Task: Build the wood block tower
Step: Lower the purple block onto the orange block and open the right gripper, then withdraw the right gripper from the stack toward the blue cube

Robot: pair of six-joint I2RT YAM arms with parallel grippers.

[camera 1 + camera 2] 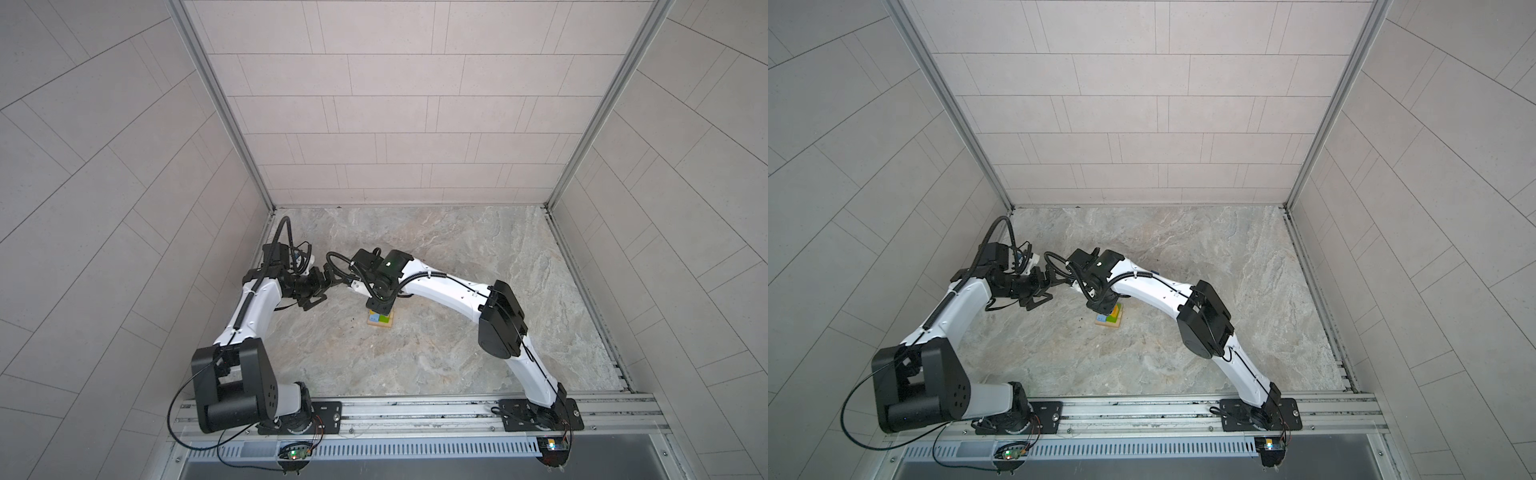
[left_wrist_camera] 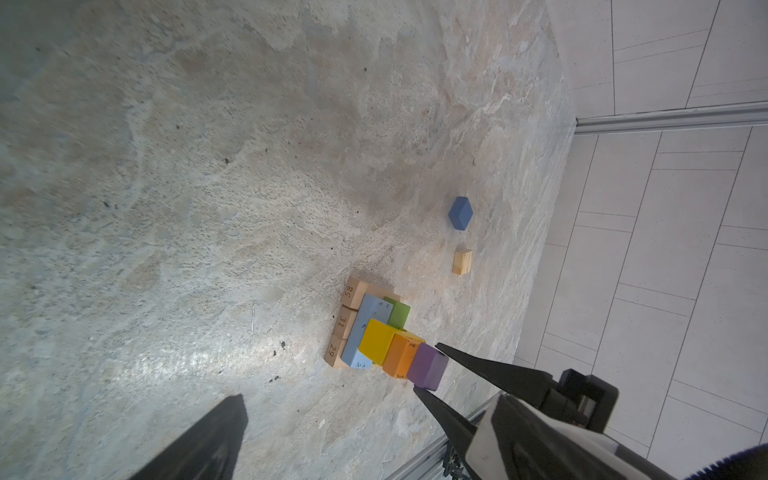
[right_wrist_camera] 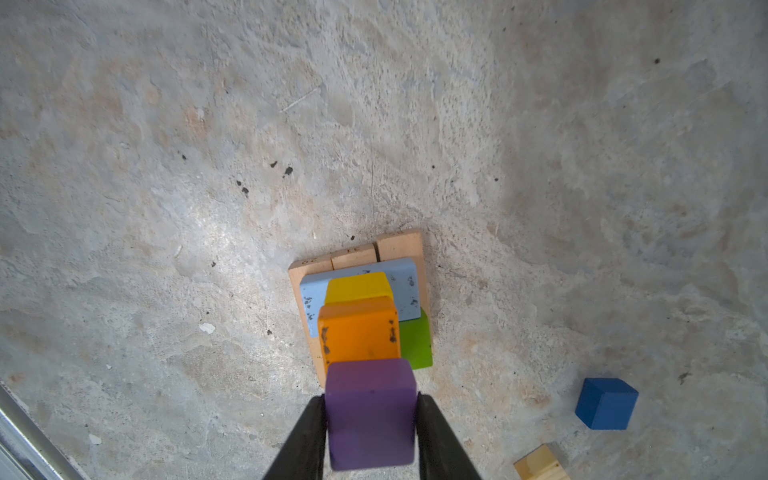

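The wood block tower stands mid-floor, mostly under my right wrist. Its base is three tan bars. On these lie a light-blue bar and a green bar, then a yellow bar and an orange bar. A purple cube is on top, over the orange bar. My right gripper reaches down on it, a finger lying against each side. My left gripper hovers open and empty, left of the tower.
A dark-blue cube and a small tan block lie loose on the stone floor beyond the tower. Tiled walls close in three sides. An aluminium rail runs along the front.
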